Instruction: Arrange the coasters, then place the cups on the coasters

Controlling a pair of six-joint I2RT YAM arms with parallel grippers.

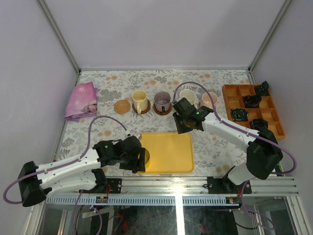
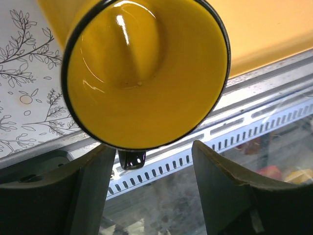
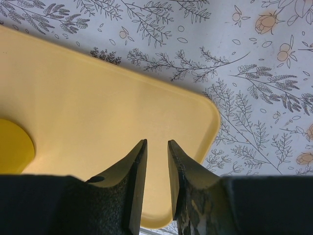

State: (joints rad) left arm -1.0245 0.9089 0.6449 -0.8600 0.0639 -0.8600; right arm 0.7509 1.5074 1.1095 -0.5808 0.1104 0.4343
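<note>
Across the counter (image 1: 215,142), seen from above, the yellow tray (image 1: 168,152) lies at 6 o'clock. The yellow cup (image 2: 146,73) sits at the tray's 9 o'clock edge, well apart from the bare coaster (image 1: 122,106) at 11 o'clock.

At the cup stands the left pincer (image 2: 152,147), jaws wide apart, with the tips just at the 6 o'clock side of the rim. No pad visibly presses the cup, so I judge it not yet gripped. Over the tray's 1 o'clock corner hangs the right pincer (image 3: 157,142), narrowed to a slit and empty.

The glossy glaze and hard wall suggest a light, stiff cup that is slippery and could chip. The best hold is probably across the wall near the rim, pads square. That keeps clear of the small dark piece (image 2: 131,159) at 6 o'clock, perhaps the handle, which could twist the cup.
</note>
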